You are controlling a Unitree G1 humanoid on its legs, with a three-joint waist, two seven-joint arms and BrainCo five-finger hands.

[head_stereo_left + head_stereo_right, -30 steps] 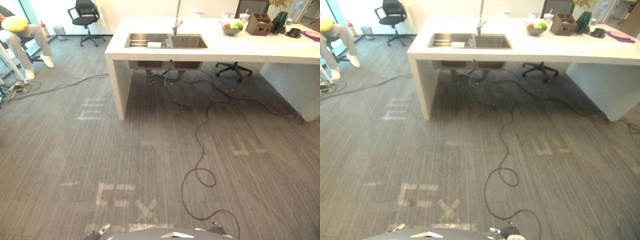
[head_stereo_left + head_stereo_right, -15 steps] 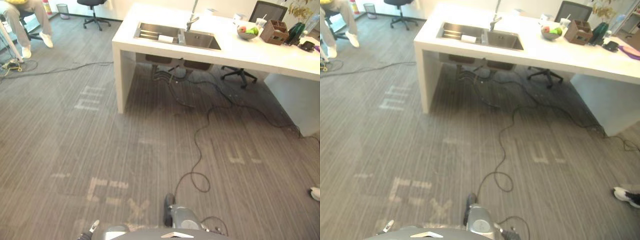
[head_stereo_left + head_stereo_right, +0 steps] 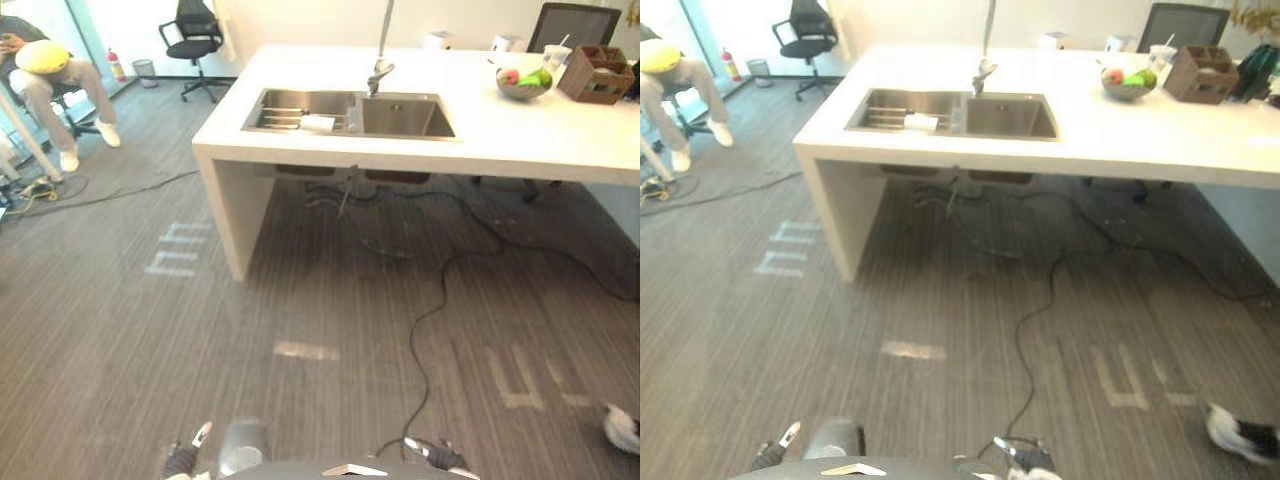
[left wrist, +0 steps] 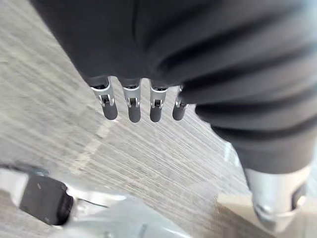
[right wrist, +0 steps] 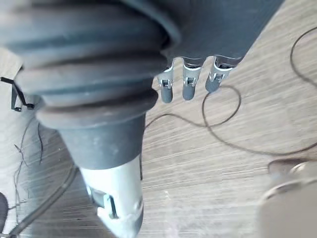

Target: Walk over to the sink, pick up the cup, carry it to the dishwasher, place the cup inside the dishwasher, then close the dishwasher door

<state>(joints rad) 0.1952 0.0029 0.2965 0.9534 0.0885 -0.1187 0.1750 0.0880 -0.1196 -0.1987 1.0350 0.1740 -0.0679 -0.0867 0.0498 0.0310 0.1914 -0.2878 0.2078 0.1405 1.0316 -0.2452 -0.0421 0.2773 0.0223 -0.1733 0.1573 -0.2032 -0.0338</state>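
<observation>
1. I am watching the robot facing the sink (image 3: 400,120) from well apart, with open carpet between them. The left hand (image 4: 133,106) is hanging with its fingers straight and loose, grasping nothing. The right hand (image 5: 189,88) is hanging the same way, also empty.
2. A small white thing (image 3: 318,122) is lying in the sink's left basin. I am guessing that is the cup, but it is too small to tell. A cup with a straw (image 3: 556,60) is standing just beside the fruit bowl (image 3: 523,84) on the counter (image 3: 470,145), so the robot may be heading for the wrong one.
3. Cables (image 3: 385,245) are trailing across the floor under the counter. A foot could catch on them as the robot closes in, and a stumble there would pitch it into the counter's edge.
4. A person's shoe (image 3: 622,430) is resting near the robot's right side, so any drift that way risks a bump.
5. The tap (image 3: 380,62) is rising between the basins, and a careless reach into the left basin could strike it.
</observation>
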